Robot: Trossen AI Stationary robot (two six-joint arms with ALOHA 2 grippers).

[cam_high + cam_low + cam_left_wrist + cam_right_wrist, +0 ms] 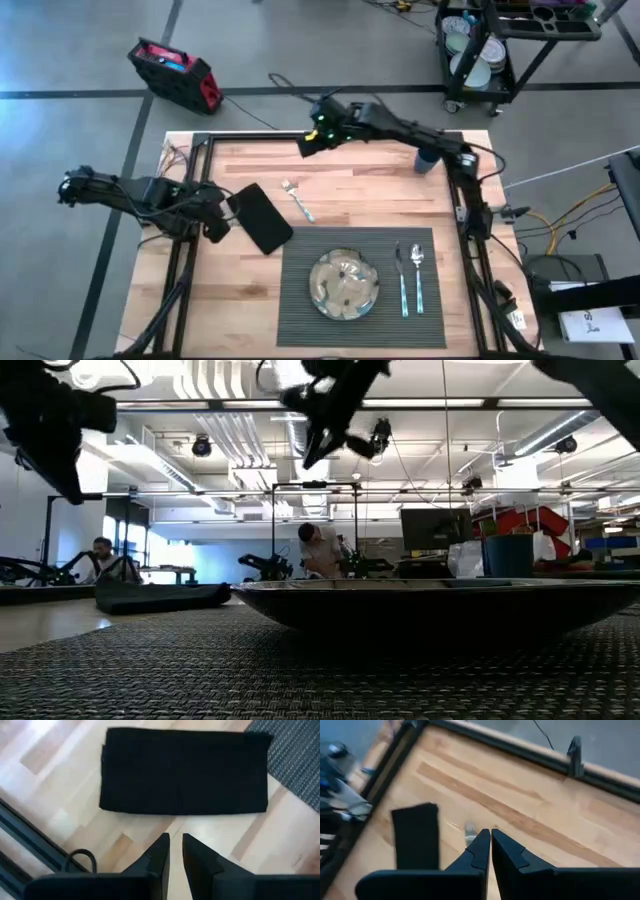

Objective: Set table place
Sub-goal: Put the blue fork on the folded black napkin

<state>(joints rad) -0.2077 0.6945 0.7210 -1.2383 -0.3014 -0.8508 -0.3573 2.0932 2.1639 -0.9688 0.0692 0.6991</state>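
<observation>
Fork lying loose on the bare table, off the placemat, just beyond its far left corner; long axis diagonal, tines toward the far left, handle running toward the mat; still to be set by the plate, by the look of it.

Right gripper raised above the far edge of the table, fingers pressed together and empty, pointing down toward the fork; in its wrist view tines just visible ahead of the fingertips; fork lying nearer the camera side and slightly left of it in the overhead view. Nothing between gripper and fork.

Left gripper low at the table's left side, fingers nearly together, holding nothing, tips aimed at the black napkin, just short of its long edge; napkin flat, tilted, one corner close to the mat's corner, fork just beside it on the far right.

Already on the mat: glass plate in the middle, knife and spoon side by side right of it; blue cup on the far right of the table, off the mat.

Right arm probably better placed for the fork; fingers need parting first; napkin close enough to be nudged.
</observation>
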